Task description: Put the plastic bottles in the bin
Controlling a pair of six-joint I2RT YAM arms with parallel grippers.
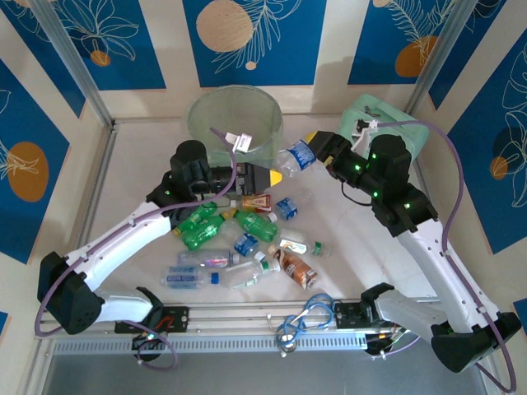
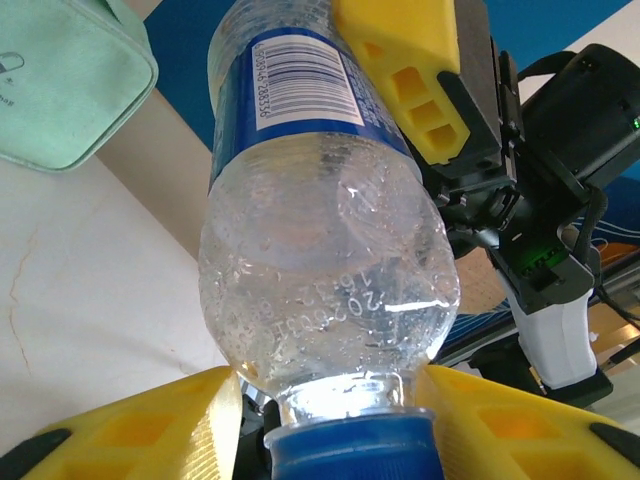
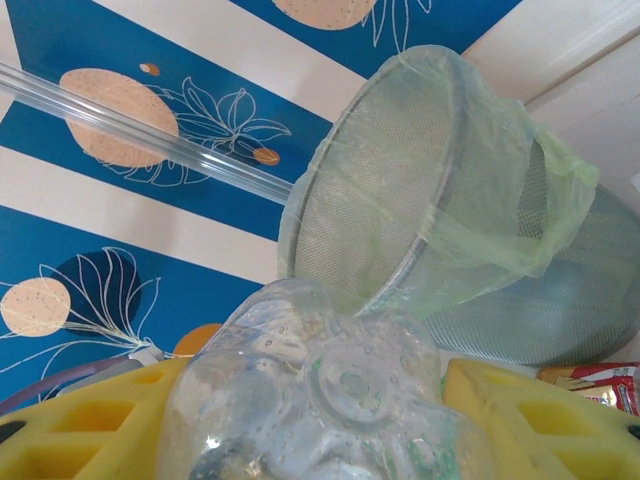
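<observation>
Beside the bin (image 1: pixel 206 123), the clear bottle (image 1: pixel 300 156) spans both: right gripper (image 3: pixel 320 400) clamps its base, left gripper (image 2: pixel 325 400) is closing around its neck.

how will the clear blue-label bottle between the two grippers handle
The bottle looks empty and dented, so it is probably light and apt to buckle when squeezed. Its smooth, wet-looking wall may slip. The left gripper is closing around its neck, likely the stiffest spot.

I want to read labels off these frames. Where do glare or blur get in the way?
Left wrist view: the bottle is sharp, barcode legible, with a glare streak across its clear belly. Right wrist view: its base is too close and soft; the bin behind is crisper. Top view: even light, faint shadows, print too small to read.
</observation>
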